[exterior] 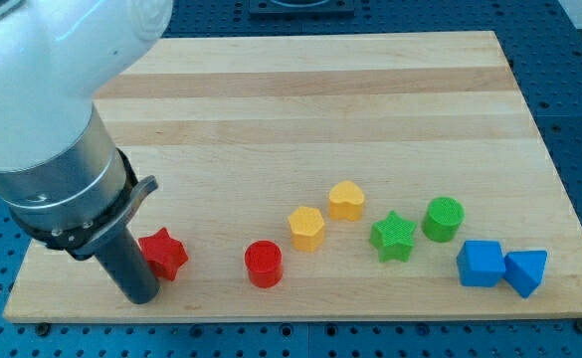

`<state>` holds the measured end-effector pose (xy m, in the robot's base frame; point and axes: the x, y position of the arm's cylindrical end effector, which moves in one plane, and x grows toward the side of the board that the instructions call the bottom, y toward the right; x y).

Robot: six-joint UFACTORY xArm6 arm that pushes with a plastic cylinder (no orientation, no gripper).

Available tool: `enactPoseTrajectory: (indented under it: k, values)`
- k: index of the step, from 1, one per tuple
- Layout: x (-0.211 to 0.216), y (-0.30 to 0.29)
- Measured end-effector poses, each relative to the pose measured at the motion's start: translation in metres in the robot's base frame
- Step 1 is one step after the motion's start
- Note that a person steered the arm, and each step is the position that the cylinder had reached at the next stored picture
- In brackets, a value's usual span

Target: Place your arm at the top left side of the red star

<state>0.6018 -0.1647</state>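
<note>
my tip [139,296] sits just bottom-left of the red star [163,254], so I'd swing up around it without nudging; no gripper here, can't tell any state.

Your arm [42,89] enters from the view's top left corner and fills that corner. Its upper part is a broad, smooth white shell, slanting down toward the view's bottom. Below the shell sits a wide silver metal cylinder [57,189], ringed at its lower edge by a dark collar [97,227] with a small lug sticking out toward the view's right. From the collar a straight dark rod [129,267] runs down and slightly right. You see my tip [143,298] as the rod's rounded lower end, low in the view's left part, close to the bottom edge.
</note>
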Motion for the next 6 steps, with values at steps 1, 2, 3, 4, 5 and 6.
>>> enactPoseTrajectory:
  k: [1,2,3,4,5,6]
  values:
    - [-0.001,0.000]
    - [-0.035,0.032]
    - [-0.041,0.089]
    - [-0.041,0.090]
    - [-0.041,0.030]
    - [-0.037,-0.010]
